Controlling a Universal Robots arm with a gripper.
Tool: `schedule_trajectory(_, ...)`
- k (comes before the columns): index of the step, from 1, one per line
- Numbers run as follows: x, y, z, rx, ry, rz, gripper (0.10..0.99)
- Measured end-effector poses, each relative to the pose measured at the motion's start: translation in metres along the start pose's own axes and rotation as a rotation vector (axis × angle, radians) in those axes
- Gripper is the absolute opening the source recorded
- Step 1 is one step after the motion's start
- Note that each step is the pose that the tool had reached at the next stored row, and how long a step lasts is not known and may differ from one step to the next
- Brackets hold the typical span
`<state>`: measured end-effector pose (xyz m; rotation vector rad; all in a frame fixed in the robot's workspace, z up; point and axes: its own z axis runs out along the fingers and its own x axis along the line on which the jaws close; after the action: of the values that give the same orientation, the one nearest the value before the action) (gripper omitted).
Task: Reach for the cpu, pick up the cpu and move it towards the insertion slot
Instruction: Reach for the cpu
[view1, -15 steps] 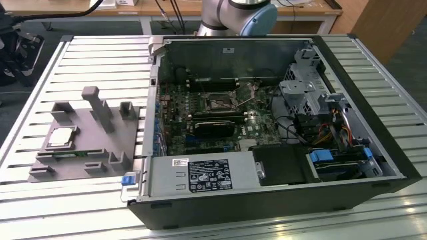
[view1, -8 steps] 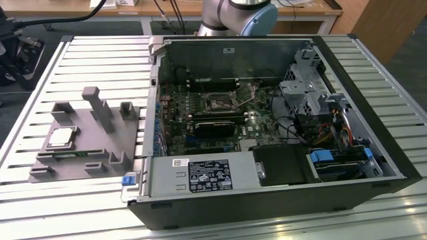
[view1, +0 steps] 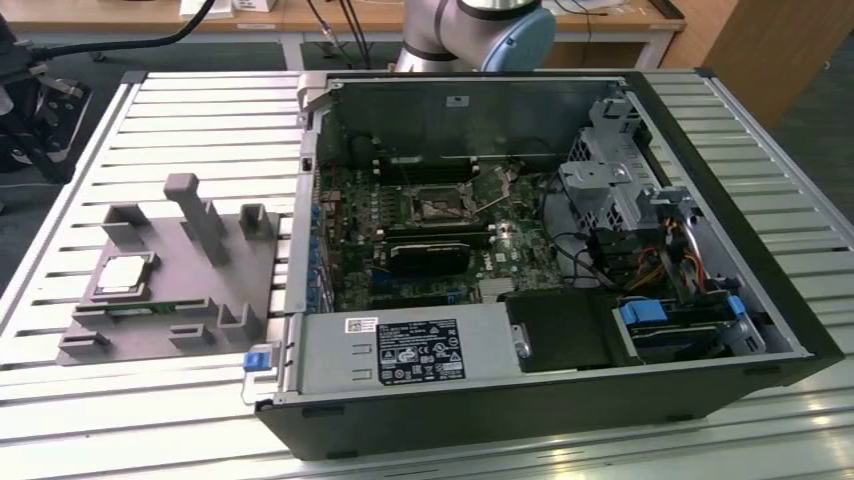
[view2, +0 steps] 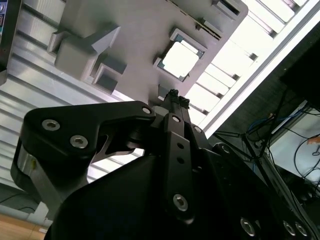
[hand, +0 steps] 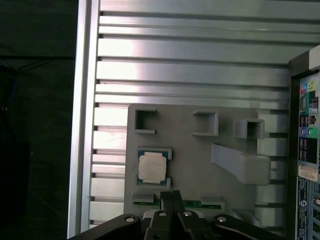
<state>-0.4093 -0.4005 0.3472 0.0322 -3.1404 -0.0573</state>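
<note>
One claw (hand: 172, 196), closed tight and empty, hangs near the cpu (hand: 152, 167) lying on its grey tray (hand: 192, 155).

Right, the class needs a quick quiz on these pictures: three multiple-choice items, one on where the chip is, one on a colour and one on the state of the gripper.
1. Where does the chip lie?
A. in a cardboard box
B. on the holder plate beside the computer case
C. on a wooden shelf

2. What colour is the holder plate?
A. grey
B. blue
C. orange

3. What is the gripper doing?
A. clamping the chip
B. shut on nothing, apart from the chip
C. holding a screwdriver

Answers:
1 B: the exterior view shows the chip on the plate, to the left of the case.
2 A: the plate looks grey in the exterior view and both wrist views.
3 B: in the first wrist view the fingertips meet, empty, clear of the chip.
</note>
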Motion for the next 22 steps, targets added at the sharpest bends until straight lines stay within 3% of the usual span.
schedule_trajectory(22,0.0001,-0.0049,0.0044,0.0,-0.0001,0.0,0.106)
